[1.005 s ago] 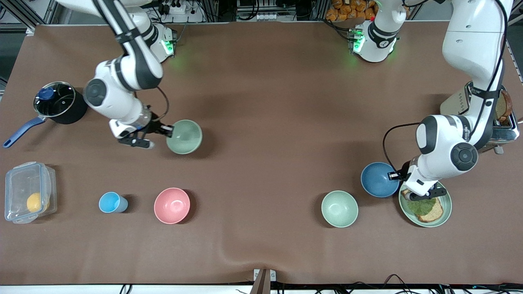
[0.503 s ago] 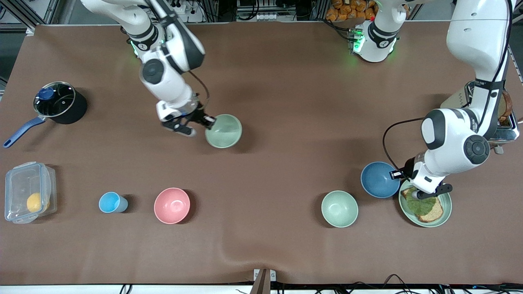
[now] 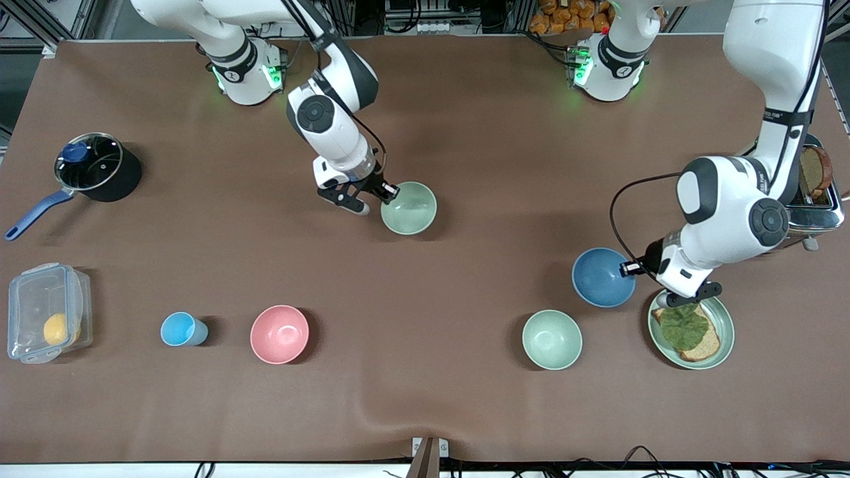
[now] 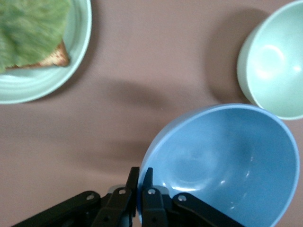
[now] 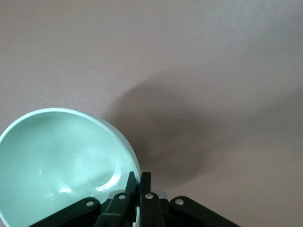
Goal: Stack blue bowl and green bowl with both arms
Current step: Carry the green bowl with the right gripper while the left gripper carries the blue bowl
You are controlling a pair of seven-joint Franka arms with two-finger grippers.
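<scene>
My right gripper [image 3: 388,194] is shut on the rim of the pale green bowl [image 3: 409,208] and holds it over the middle of the table. The right wrist view shows the jaws [image 5: 138,176] clamped on that bowl's rim [image 5: 57,161]. My left gripper [image 3: 631,269] is shut on the rim of the blue bowl [image 3: 601,277] and holds it just above the table beside the green plate. In the left wrist view the jaws [image 4: 140,170] pinch the blue bowl's rim [image 4: 227,161].
A mintier green bowl [image 3: 552,339] [image 4: 277,66] stands near the blue bowl. The green plate [image 3: 727,332] [image 4: 80,42] holds bread and a leaf. A toaster [image 3: 813,199], pink bowl [image 3: 279,334], light-blue cup [image 3: 181,329], plastic box [image 3: 46,312] and pot [image 3: 96,166] stand around.
My right arm has carried the green bowl from near the pot to over the middle of the table. My left gripper has lifted the blue bowl and moved it away from the plate.
</scene>
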